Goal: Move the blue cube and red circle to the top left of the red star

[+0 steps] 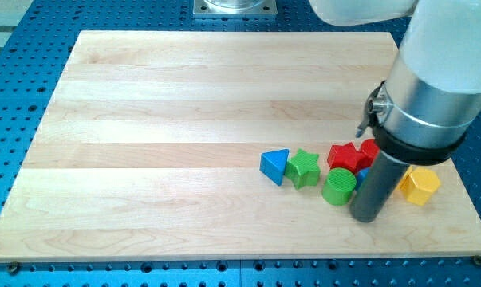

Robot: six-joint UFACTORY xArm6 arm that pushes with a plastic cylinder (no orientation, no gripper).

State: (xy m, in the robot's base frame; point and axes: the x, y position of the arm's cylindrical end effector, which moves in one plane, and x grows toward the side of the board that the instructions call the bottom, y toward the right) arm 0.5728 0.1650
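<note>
The red star (346, 155) lies at the board's lower right. The red circle (370, 148) touches its right side and is partly hidden by the arm. Only a sliver of the blue cube (363, 172) shows, between the red star, the green cylinder and my rod. My tip (365, 217) rests on the board just below the blue cube and to the right of the green cylinder. The rod covers most of the cube.
A blue triangle (275, 166) and a green star (304, 168) lie left of the red star. A green cylinder (339, 186) stands below it. A yellow hexagon (419, 185) lies right of my rod. The wooden board (184, 119) ends close below my tip.
</note>
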